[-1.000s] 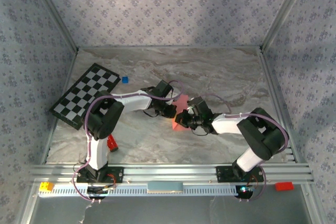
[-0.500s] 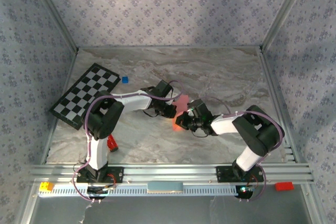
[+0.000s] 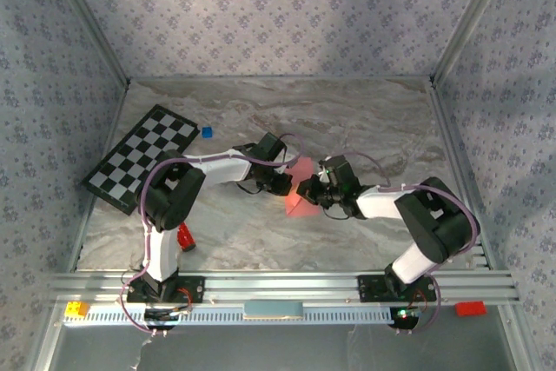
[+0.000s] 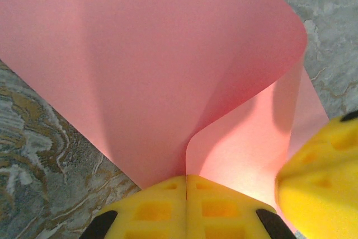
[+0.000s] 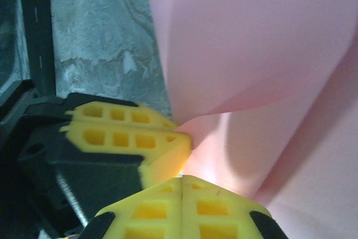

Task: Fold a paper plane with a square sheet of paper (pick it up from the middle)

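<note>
The square sheet of paper (image 3: 298, 197) is salmon pink and hangs bent between the two grippers at mid table. My left gripper (image 3: 286, 182) is shut on its left edge. In the left wrist view the sheet (image 4: 168, 54) curls up from the closed yellow pads of that gripper (image 4: 186, 178). My right gripper (image 3: 314, 191) is shut on the sheet from the right. In the right wrist view the paper (image 5: 251, 37) rises from the right gripper's closed pads (image 5: 182, 179), and the left gripper's fingers (image 5: 128, 135) sit close beside them. The paper plane is not made yet.
A black-and-white checkerboard (image 3: 142, 157) lies at the left, with a small blue cube (image 3: 207, 132) beyond its far corner. A red glittery bar (image 3: 185, 237) lies by the left arm's base. A yellow block (image 3: 76, 308) and a red block (image 3: 469, 308) sit on the front rail.
The right wrist has swung a little up and to the right, and the sheet's lower flap has spread into a wider triangle. The left arm has stayed put.
</note>
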You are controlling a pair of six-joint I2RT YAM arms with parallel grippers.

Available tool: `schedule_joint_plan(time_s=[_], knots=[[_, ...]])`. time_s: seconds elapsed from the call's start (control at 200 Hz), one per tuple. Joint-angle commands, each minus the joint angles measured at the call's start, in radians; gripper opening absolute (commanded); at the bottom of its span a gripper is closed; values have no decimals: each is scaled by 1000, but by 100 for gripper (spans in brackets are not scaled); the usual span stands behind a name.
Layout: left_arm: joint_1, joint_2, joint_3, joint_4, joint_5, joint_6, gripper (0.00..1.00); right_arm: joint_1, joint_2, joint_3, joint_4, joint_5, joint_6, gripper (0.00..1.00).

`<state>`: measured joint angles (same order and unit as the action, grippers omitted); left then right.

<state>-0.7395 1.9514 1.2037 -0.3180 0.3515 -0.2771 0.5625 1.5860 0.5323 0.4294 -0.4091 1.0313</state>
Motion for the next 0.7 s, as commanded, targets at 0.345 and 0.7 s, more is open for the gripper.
schedule_joint_plan(time_s=[0.345, 0.7], knots=[[6, 56, -1, -61, -26, 27, 6, -16, 28, -3, -45, -1, 29, 4], [11, 53, -7, -55, -20, 32, 6, -79, 50, 51, -77, -36, -12, 4]])
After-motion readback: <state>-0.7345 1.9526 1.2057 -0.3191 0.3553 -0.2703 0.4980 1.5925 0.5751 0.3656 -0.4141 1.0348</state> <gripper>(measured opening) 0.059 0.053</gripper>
